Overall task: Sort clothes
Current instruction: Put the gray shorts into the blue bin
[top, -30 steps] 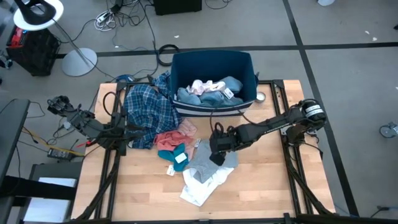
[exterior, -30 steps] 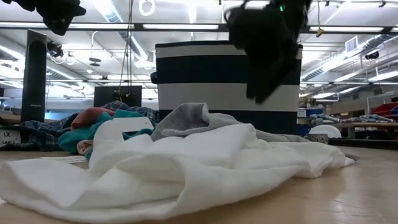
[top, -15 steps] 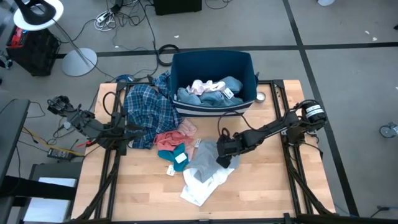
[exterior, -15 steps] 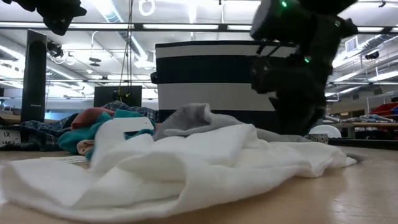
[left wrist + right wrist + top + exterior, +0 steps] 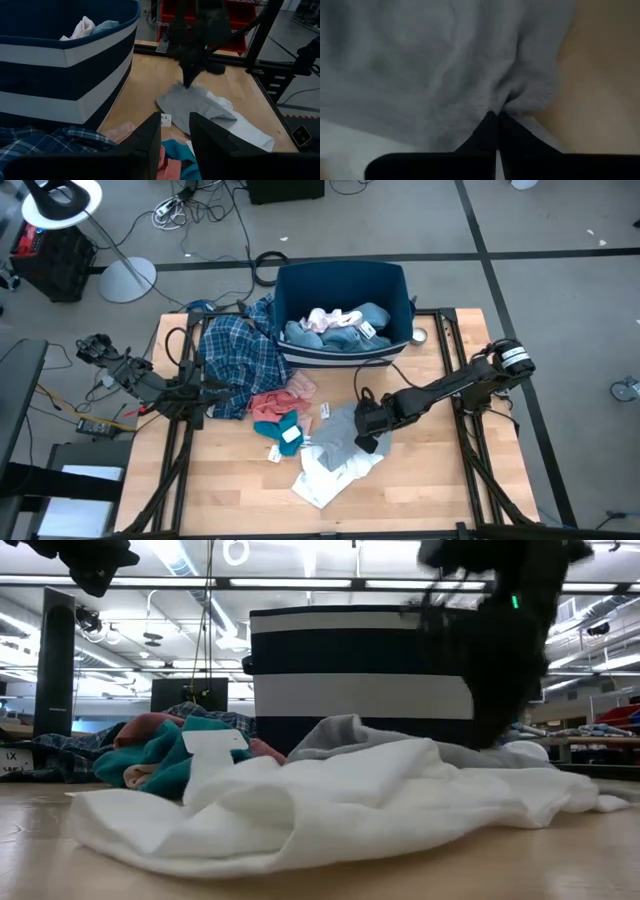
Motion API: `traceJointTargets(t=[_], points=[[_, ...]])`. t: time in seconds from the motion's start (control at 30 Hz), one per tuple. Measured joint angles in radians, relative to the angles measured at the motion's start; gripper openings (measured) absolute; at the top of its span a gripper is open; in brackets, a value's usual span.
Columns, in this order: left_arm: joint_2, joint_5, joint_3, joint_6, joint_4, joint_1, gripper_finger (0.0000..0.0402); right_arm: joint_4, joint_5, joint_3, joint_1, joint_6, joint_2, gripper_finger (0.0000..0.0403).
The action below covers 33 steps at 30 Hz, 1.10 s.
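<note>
The grey garment (image 5: pixel 338 432) lies mid-table, partly over the white garment (image 5: pixel 328 475), which lies spread on the wood toward the near edge. My right gripper (image 5: pixel 366 432) stands on the grey garment's right edge, pointing steeply down, shut on it. To their left lie the small teal piece (image 5: pixel 277 427), the salmon pink piece (image 5: pixel 270 402) and the blue-white plaid shirt (image 5: pixel 235 355), whose far end lies beside the bin's left wall. My left gripper (image 5: pixel 207 392) waits open beside the plaid shirt, touching nothing. My right gripper pinches a small pucker of the grey garment (image 5: pixel 512 97) between its two shut fingertips, close to the garment's right edge. The fingers come steeply from above. The cloth bunches toward the tips, and the rest of it lies slack on the table and on the white garment.
The dark blue bin (image 5: pixel 345 280) with a white stripe stands at the far middle, holding light blue, white and pale pink clothes (image 5: pixel 338 325). Bare wood shows along the near edge and at the right. Black frame rails run down both sides of the table.
My right gripper has moved toward the table's near right and down onto the grey garment's right edge. The grey garment has been dragged a little to the right and has bunched up there; the white garment under it has shifted and crumpled with it.
</note>
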Motion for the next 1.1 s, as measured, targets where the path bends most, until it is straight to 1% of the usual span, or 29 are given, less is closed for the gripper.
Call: traceJointTargets(t=[0.1,0.33,0.4,0.53,0.67,0.83,0.97,1.1], points=[[0.000,0.000,0.000,0.000,0.000,0.000,0.0108,-0.119,0.067,0.078,0.025,-0.011,-0.044,0.0003],[0.000,0.000,0.000,0.000,0.000,0.000,0.0108,-0.358,0.254,0.330,0.052,-0.071,-0.155,0.0001],[0.000,0.000,0.000,0.000,0.000,0.000,0.0108,-0.395,0.307,0.411,0.050,-0.110,-0.179,0.0001],[0.000,0.000,0.000,0.000,0.000,0.000,0.0108,-0.403,0.394,0.566,0.028,-0.229,-0.200,0.0001],[0.000,0.000,0.000,0.000,0.000,0.000,0.0108,-0.393,0.441,0.720,-0.026,-0.370,-0.202,0.0001],[0.000,0.000,0.000,0.000,0.000,0.000,0.0108,-0.370,0.483,0.851,-0.126,-0.521,-0.200,0.0000],[0.000,0.000,0.000,0.000,0.000,0.000,0.0108,-0.346,0.522,0.917,-0.226,-0.608,-0.202,0.0000],[0.000,0.000,0.000,0.000,0.000,0.000,0.0108,-0.333,0.536,0.940,-0.339,-0.647,-0.201,0.0000]])
